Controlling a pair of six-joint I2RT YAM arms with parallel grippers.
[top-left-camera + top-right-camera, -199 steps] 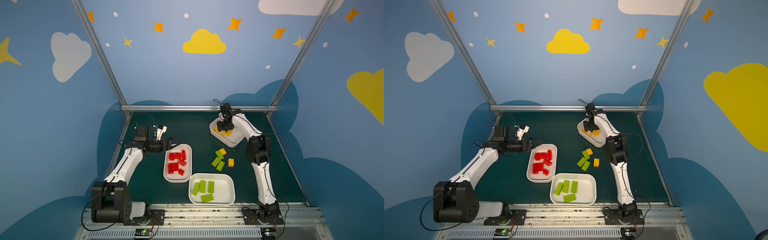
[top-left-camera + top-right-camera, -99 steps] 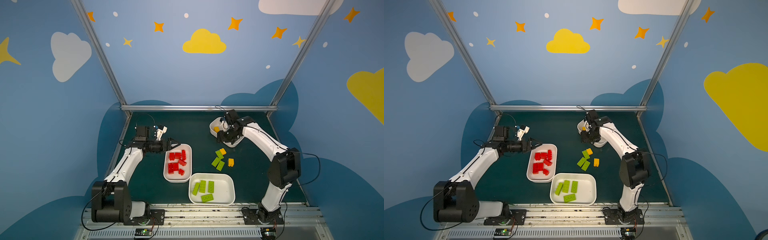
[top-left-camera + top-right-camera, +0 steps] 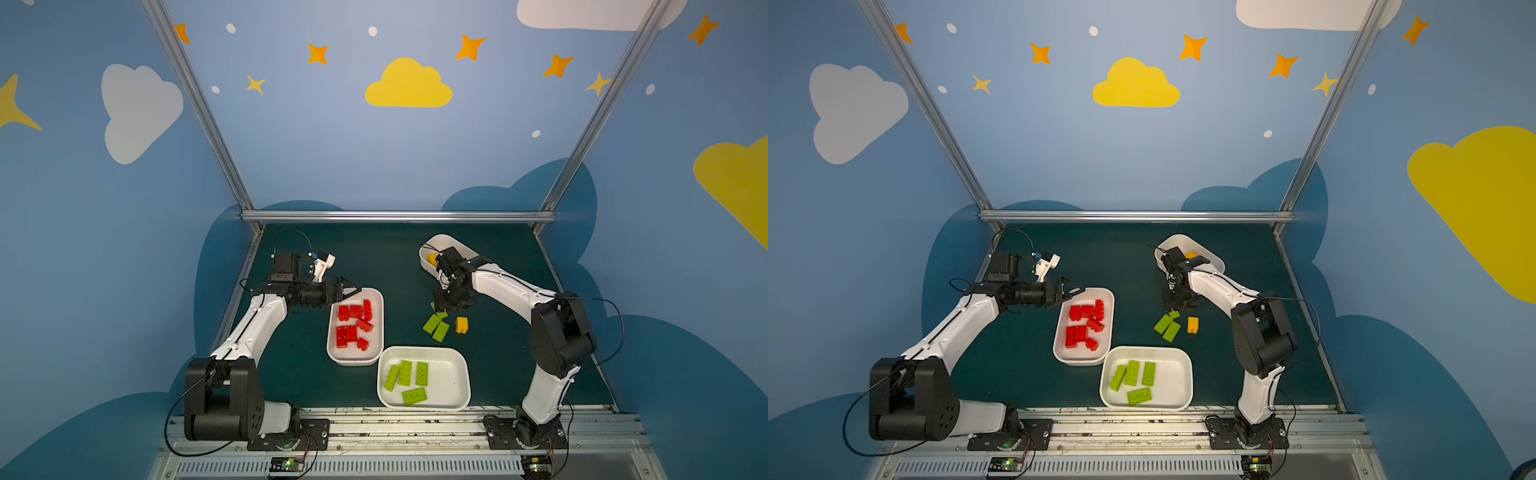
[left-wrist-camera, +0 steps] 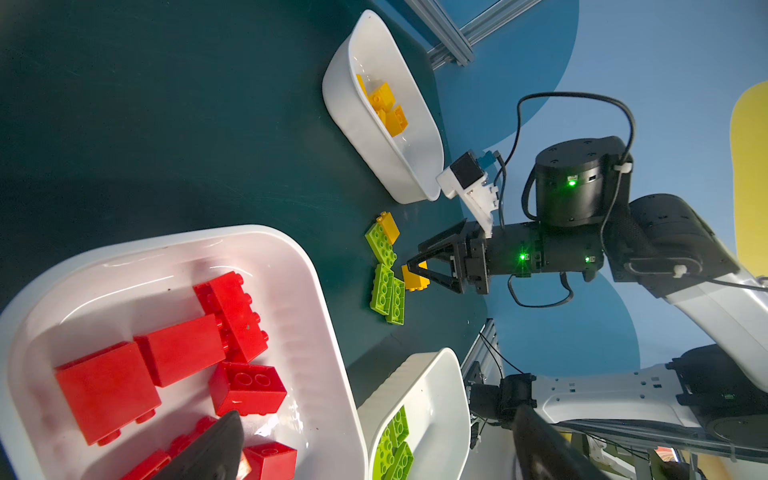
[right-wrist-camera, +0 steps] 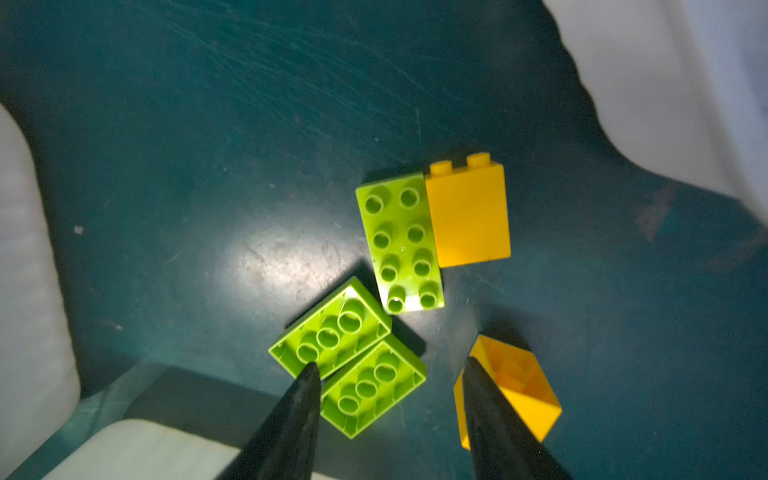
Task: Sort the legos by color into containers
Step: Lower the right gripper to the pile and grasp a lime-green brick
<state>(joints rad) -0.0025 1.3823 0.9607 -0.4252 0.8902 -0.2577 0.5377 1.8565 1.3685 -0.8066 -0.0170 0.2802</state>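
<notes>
**Ana:** What do you see, starting on the left?

**Me:** My left gripper (image 3: 352,289) hangs at the far end of the red tub (image 3: 376,301). Its jaws are wide apart and hold nothing. The red legos (image 3: 353,328) lie in that tub, and the tub runs long from front to back

**Ana:** And next to it?

**Me:** The green tub (image 3: 459,365) sits nearest me, long side going left to right. Of the sorted green legos (image 3: 405,374), three point front to back and one lies across

**Ana:** What's loose?

**Me:** On the mat (image 3: 395,257) two loose green legos (image 3: 435,327) lie side by side, touching. Both slant up toward the right. The loose yellow lego (image 3: 461,325) is just beside them. My right gripper (image 3: 446,306) points down right behind them

**Ana:** Is it holding one?

**Me:** In both top views I can't tell. The right wrist view shows its fingers (image 5: 299,411) apart and clamped on nothing. It also shows the green pair lying hollow side up. My arm mostly hides two more in the top views. The third green lego (image 5: 401,243) lies studs up, and the second yellow lego (image 5: 467,216) touches its long side, lying flat on its side

**Ana:** And far right?

**Me:** The yellow tub (image 3: 432,245) sits slanted at the back. My arm covers much of it from above. The left wrist view shows the sorted yellow legos (image 4: 388,110) bunched inside
</notes>
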